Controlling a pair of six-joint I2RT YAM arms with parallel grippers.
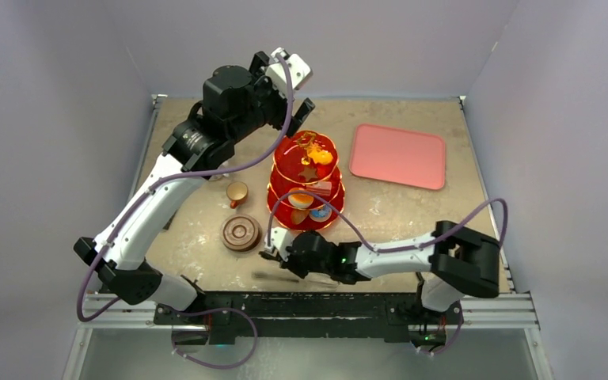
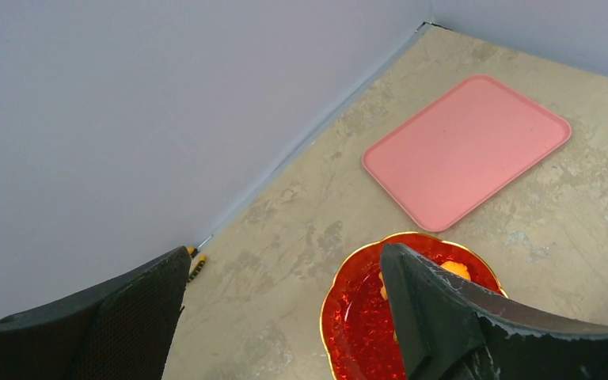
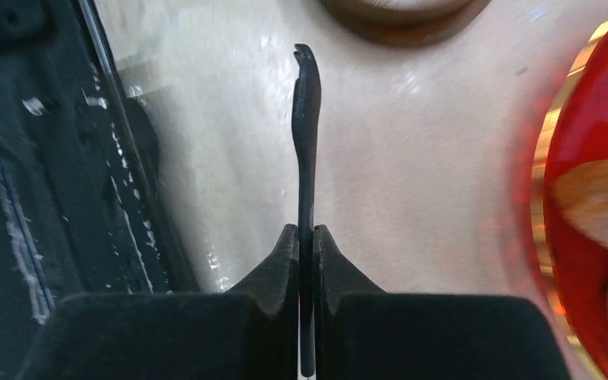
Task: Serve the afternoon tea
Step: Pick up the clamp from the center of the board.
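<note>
The right gripper [image 3: 307,237] is clamped on the black tongs [image 3: 306,150], likely to lift pastries [image 3: 598,202] from the 3-tier stand [image 3: 594,95] just beside it. The left gripper [image 2: 283,253] hovers spread wide above that stand.

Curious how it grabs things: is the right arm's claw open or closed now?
Shut: the right gripper pinches the black tongs between its fingers, seen in its wrist view.
</note>
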